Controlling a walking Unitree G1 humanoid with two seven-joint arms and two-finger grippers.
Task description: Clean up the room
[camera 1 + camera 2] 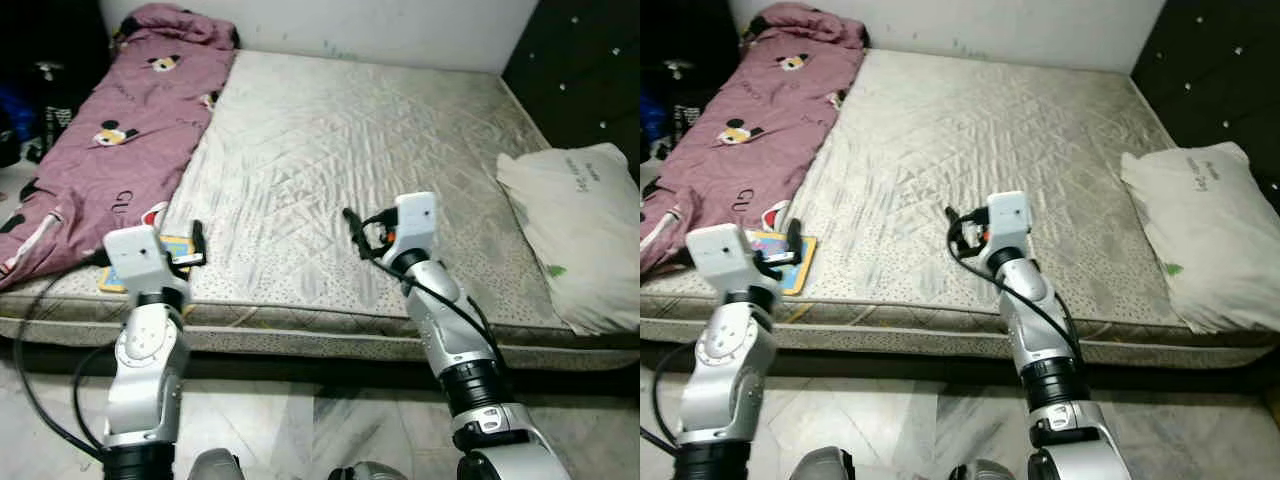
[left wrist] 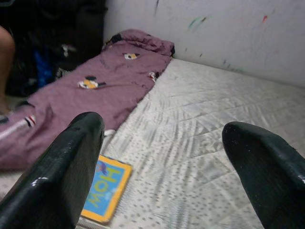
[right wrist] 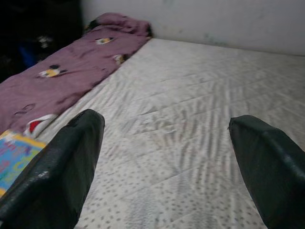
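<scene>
A bare grey quilted mattress (image 1: 350, 150) lies before me. A purple blanket (image 1: 110, 140) with cartoon mouse prints is heaped along its left side. A yellow-edged blue book (image 1: 798, 268) rests flat on the near left corner of the mattress, beside the blanket. My left gripper (image 1: 195, 245) hovers open well above and short of the book (image 2: 106, 188), fingers wide apart and empty. Over the near middle of the mattress my right gripper (image 1: 355, 230) is also open and holds nothing. A white pillow (image 1: 580, 230) sits at the right edge.
A dark tufted headboard (image 1: 590, 70) stands at the right, behind the pillow. Dark bags and clutter (image 1: 30, 100) lie on the floor left of the bed. Part of a person's limb (image 2: 5, 62) is at that side. Pale tiled floor (image 1: 300, 420) is under me.
</scene>
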